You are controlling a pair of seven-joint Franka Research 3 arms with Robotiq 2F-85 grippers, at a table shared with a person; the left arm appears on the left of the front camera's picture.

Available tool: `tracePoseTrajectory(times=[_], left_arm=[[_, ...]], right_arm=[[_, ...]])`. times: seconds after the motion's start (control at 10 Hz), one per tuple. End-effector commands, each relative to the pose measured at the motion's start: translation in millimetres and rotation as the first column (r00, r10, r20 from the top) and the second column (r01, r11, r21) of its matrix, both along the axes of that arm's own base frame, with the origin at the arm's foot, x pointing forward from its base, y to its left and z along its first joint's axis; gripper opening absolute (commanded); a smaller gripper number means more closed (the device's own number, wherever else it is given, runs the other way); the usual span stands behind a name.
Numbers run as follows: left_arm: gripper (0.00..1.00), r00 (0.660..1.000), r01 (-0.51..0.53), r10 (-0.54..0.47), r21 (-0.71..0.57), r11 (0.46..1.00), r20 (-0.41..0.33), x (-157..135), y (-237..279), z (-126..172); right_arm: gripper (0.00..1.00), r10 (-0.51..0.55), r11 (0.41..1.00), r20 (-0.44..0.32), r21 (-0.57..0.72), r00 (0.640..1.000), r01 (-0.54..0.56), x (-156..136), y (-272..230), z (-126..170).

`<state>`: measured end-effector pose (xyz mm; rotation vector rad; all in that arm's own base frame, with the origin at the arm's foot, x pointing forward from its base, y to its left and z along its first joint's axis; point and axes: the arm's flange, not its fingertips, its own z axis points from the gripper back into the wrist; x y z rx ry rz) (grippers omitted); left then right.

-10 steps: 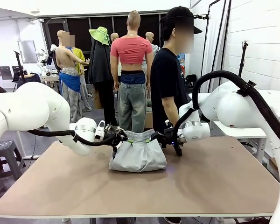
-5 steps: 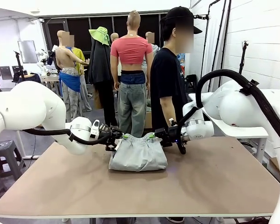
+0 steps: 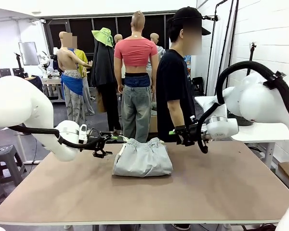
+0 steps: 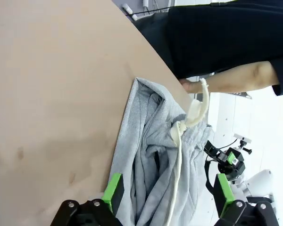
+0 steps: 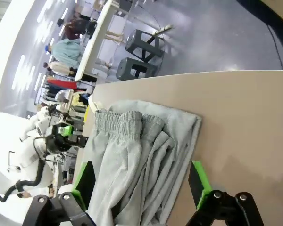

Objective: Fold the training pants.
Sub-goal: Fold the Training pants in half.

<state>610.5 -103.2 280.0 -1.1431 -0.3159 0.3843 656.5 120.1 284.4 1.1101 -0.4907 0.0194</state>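
The light grey training pants (image 3: pixel 142 159) lie as a folded bundle in the middle of the table (image 3: pixel 221 187), waistband at the far edge. My left gripper (image 3: pixel 115 138) hovers just left of the waistband, open and holding nothing. To the right of the pants, my right gripper (image 3: pixel 174 132) is open too, and clear of the cloth. In the left wrist view the pants (image 4: pixel 148 155) and white drawstring (image 4: pixel 179 150) lie ahead of the open left gripper (image 4: pixel 169 194). The right wrist view has the gathered waistband (image 5: pixel 125 123) beyond the open right gripper (image 5: pixel 141 183).
A person in a black shirt (image 3: pixel 172 84) stands at the far edge just behind the pants, with a forearm (image 4: pixel 231 80) close to the waistband. Bare tabletop stretches in front of and to both sides of the bundle.
Both grippers opened and let go of the waistband. They drew back, left arm to the left and right arm to the right. The raised top of the pants dropped onto the bundle.
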Motion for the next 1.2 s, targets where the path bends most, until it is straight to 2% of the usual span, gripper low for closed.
tracePoseTrajectory(times=[0.0, 0.1, 0.2, 1.1], left_arm=[[1.00, 0.997, -0.037, 0.037, -0.002, 0.999, 0.065, -25.4, 8.4, 4.7], [1.00, 0.997, -0.048, 0.048, 0.004, 0.999, 0.068, -22.9, 9.2, 4.5], [1.00, 1.000, -0.019, 0.019, 0.000, 1.000, 0.019, -11.1, 8.0, 4.0], [1.00, 1.000, -0.019, 0.019, 0.000, 1.000, 0.019, -11.1, 8.0, 4.0]], right_arm=[[1.00, -0.027, 0.999, 0.027, 0.044, 0.999, 0.025, -16.1, -2.0, 3.5], [1.00, 0.000, 1.000, 0.000, 0.000, 1.000, 0.000, 0.0, 0.0, 0.0], [1.00, 0.000, 1.000, 0.000, 0.000, 1.000, 0.000, 0.0, 0.0, 0.0], [1.00, 0.000, 1.000, 0.000, 0.000, 1.000, 0.000, 0.0, 0.0, 0.0]])
